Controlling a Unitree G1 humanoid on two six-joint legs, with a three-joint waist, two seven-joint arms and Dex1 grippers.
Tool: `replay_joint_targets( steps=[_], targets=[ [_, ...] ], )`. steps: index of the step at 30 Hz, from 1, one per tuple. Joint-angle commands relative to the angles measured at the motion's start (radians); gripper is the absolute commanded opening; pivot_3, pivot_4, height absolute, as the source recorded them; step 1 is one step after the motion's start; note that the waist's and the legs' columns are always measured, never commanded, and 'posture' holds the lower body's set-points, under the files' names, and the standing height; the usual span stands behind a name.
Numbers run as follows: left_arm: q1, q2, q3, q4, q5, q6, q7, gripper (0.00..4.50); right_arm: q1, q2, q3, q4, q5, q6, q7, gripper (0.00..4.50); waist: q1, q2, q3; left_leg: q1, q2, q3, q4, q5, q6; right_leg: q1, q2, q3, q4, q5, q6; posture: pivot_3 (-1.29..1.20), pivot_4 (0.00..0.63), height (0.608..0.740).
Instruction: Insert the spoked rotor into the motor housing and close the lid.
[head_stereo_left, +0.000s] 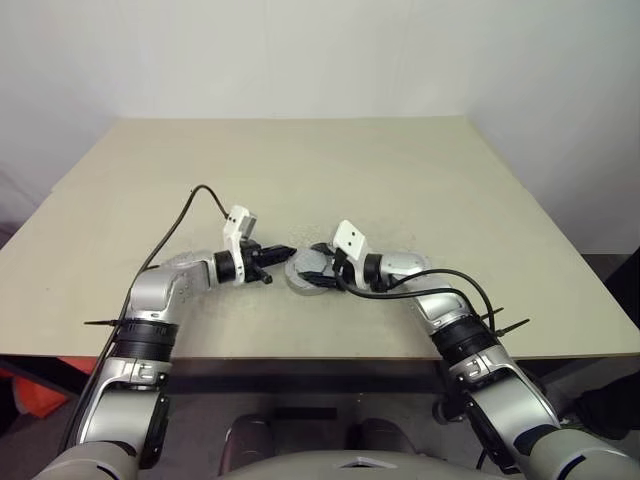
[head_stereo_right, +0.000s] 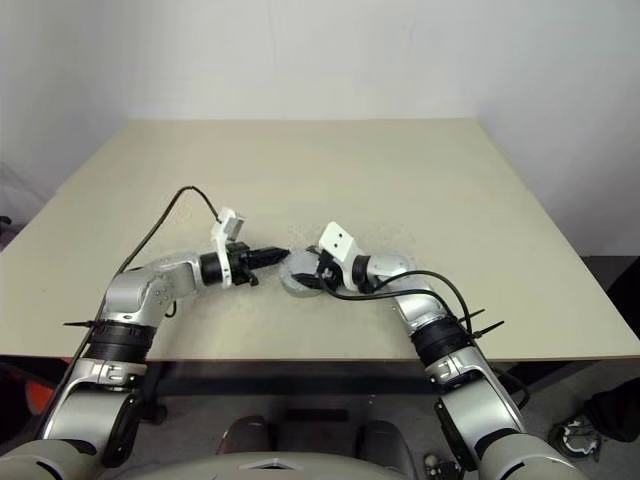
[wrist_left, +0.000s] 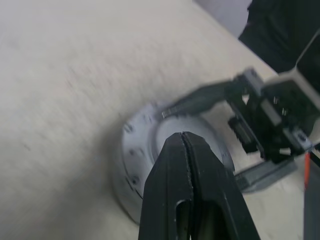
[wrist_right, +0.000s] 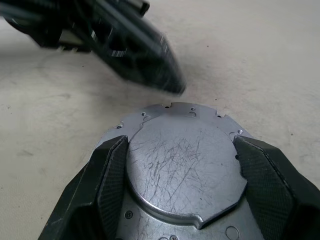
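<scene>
Beige worktop (head_stereo_left: 420, 180) carries the housing (wrist_right: 182, 170): right claw (wrist_right: 182, 172) grips its sides to steady it; left claw (wrist_left: 185, 150), closed and empty, hovers over the lid (wrist_left: 187, 127).

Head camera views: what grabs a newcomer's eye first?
Both arms meet at one small spot near the front middle of the bare beige table. There the right gripper clamps a round silver-grey assembly, the motor housing, its fingers on opposite sides. The left gripper, shut, points its tip at the housing's edge.
</scene>
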Motion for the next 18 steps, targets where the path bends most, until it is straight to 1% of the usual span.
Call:
replay_joint_targets(
  steps=[1, 5, 12, 14, 15, 16, 17, 18],
  targets=[
    [-0.006, 0.006, 0.004, -0.038, -0.031, 0.041, -0.006, 0.02, 0.022, -0.023, 0.020, 0.046, -0.063, 0.034, -0.030, 2.95, 0.000, 0.000, 0.000, 0.000, 0.000, 0.000, 0.000, 0.000, 0.000, 0.000, 0.000, 0.000, 0.000, 0.000, 0.000, 0.00, 0.000, 0.740],
    [0.007, 0.018, -0.043, -0.009, 0.041, 0.036, 0.050, 0.02, 0.009, -0.017, 0.014, 0.054, -0.061, 0.039, -0.039, 2.95, -0.001, 0.000, 0.000, 0.000, 0.000, 0.000, 0.000, 0.000, 0.000, 0.000, 0.000, 0.000, -0.001, 0.000, 0.000, 0.00, 0.000, 0.740],
    [0.032, 0.027, -0.048, -0.038, 0.032, 0.040, 0.055, 0.02, -0.004, -0.012, -0.004, 0.036, -0.027, 0.093, -0.025, 2.95, -0.002, 0.002, -0.001, 0.001, 0.000, 0.000, -0.004, 0.000, 0.000, 0.001, 0.000, 0.000, -0.006, 0.000, 0.001, 0.00, 0.000, 0.740],
    [0.035, 0.027, -0.048, -0.043, 0.030, 0.043, 0.058, 0.00, 0.001, -0.021, 0.000, 0.008, -0.023, 0.095, -0.008, 3.68, -0.002, 0.002, -0.001, 0.002, 0.000, 0.000, -0.004, 0.000, 0.000, 0.001, 0.000, 0.000, -0.007, 0.000, 0.001, 0.00, 0.000, 0.740],
    [0.035, 0.027, -0.048, -0.045, 0.029, 0.044, 0.058, 0.00, 0.003, -0.023, -0.004, -0.007, -0.025, 0.088, -0.017, 3.91, -0.002, 0.002, -0.001, 0.002, 0.000, 0.000, -0.004, 0.000, 0.000, 0.001, 0.000, 0.000, -0.008, 0.000, 0.001, 0.00, 0.000, 0.740],
    [0.036, 0.027, -0.048, -0.047, 0.027, 0.044, 0.058, 0.00, 0.005, -0.024, -0.009, -0.023, -0.026, 0.085, -0.025, 4.28, -0.001, 0.002, -0.001, 0.002, 0.000, 0.000, -0.004, 0.000, 0.000, 0.001, 0.000, 0.000, -0.009, 0.000, 0.001, 0.00, 0.000, 0.740],
    [0.037, 0.027, -0.048, -0.048, 0.026, 0.045, 0.058, 0.00, 0.008, -0.030, -0.017, -0.051, -0.017, 0.088, -0.021, 4.46, -0.001, 0.002, -0.001, 0.001, -0.001, 0.000, -0.005, 0.000, 0.000, 0.001, 0.000, 0.000, -0.010, 0.000, 0.001, 0.00, 0.000, 0.740],
    [0.038, 0.027, -0.048, -0.050, 0.025, 0.046, 0.058, 0.00, 0.013, -0.036, -0.025, -0.081, -0.005, 0.095, -0.014, 4.46, -0.001, 0.002, -0.001, 0.000, -0.001, 0.000, -0.004, 0.000, 0.000, 0.001, 0.000, 0.000, -0.011, 0.000, 0.001, 0.00, 0.000, 0.740]
  ],
)
